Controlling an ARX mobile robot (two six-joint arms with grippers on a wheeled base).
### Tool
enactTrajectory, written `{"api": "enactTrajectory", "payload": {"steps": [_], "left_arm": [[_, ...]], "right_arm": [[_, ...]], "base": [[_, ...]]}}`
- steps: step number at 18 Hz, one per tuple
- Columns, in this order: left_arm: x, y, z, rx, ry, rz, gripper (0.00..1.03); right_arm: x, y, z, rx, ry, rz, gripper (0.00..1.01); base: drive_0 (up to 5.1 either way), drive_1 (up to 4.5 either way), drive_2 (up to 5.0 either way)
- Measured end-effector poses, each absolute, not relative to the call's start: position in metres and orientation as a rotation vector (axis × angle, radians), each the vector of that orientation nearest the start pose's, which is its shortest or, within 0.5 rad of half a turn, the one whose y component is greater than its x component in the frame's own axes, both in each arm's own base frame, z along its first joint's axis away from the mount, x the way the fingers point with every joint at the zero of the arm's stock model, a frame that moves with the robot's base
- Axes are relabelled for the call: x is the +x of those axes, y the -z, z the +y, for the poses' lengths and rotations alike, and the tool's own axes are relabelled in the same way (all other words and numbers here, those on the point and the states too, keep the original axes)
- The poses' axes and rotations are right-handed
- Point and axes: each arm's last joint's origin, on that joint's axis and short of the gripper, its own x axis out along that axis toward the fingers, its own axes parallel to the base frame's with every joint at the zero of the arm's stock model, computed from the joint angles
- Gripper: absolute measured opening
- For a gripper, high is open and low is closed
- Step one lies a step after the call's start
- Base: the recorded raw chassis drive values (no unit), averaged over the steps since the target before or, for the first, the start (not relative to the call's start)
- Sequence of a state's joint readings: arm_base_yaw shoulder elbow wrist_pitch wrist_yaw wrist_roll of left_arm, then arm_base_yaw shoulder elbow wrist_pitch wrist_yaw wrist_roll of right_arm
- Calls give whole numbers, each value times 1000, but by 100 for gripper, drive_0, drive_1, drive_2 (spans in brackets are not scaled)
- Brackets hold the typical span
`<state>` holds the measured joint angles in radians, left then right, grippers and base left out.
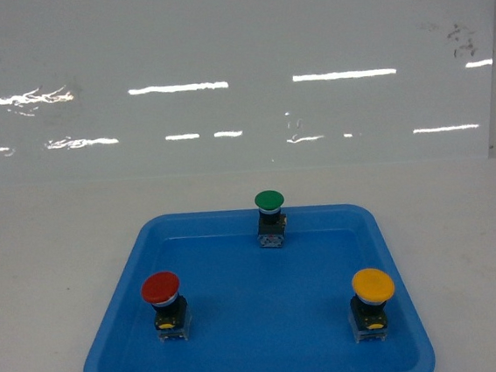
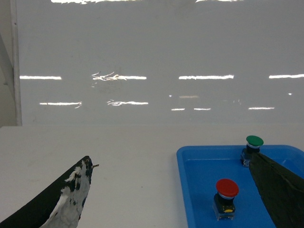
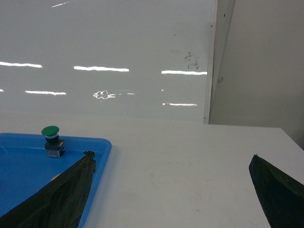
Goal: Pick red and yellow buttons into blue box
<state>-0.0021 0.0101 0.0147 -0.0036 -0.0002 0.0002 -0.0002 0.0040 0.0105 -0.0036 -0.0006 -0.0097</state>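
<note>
The red button stands upright at the near left of a shallow blue tray, and the yellow button stands upright at the near right. In the left wrist view my left gripper is open over the white table, left of the tray, with the red button just inside its right finger. My right gripper is open over bare table to the right of the tray. Neither gripper holds anything or shows in the head view. The blue box is the tray.
A green button stands at the tray's far edge, also seen as the green button and the green button in the wrist views. A glossy white wall closes the table's back. The table's right edge is near.
</note>
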Motion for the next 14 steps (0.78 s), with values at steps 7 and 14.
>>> {"api": "enactTrajectory", "payload": {"steps": [7, 14], "left_arm": [[97, -167, 0, 0, 2, -1, 98], [97, -167, 0, 0, 2, -1, 98]], "right_arm": [[97, -166, 0, -10, 0, -3, 98], [97, -166, 0, -10, 0, -3, 98]], "base": [[0, 0, 0], [0, 0, 0]]}}
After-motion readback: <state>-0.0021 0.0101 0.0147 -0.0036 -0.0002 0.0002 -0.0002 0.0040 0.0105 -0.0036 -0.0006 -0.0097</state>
